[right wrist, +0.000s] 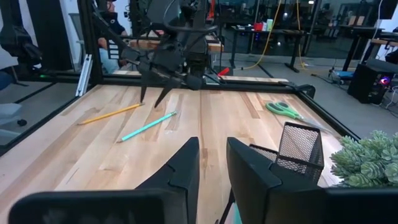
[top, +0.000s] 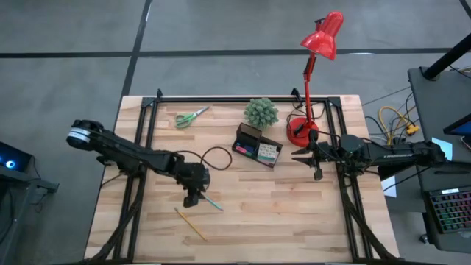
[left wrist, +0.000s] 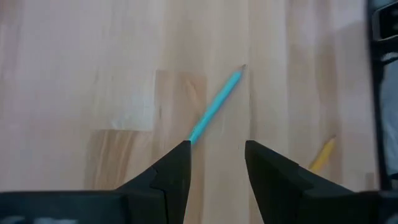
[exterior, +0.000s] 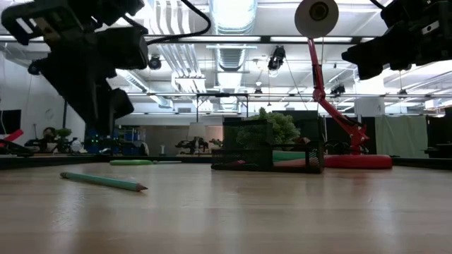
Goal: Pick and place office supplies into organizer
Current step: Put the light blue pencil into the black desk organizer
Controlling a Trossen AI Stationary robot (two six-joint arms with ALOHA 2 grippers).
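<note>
While the left hand (top: 194, 197) hovers open above the pen (top: 212, 202) near the desk's front edge, pencil (top: 190, 224) and scissors (top: 190, 116) lie loose. Organizer (top: 257, 146) mid-desk holds a few items. Right hand (top: 313, 155) waits open by the right edge.

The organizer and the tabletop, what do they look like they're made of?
The organizer looks like black metal mesh: its taller back panel shows a fine see-through grid inside a solid frame, with a matte finish. The tabletop looks like light wood butcher block, built from narrow glued strips with visible grain and staggered joints; a faint sheen suggests a sealed or lacquered surface, though that is less certain.
</note>
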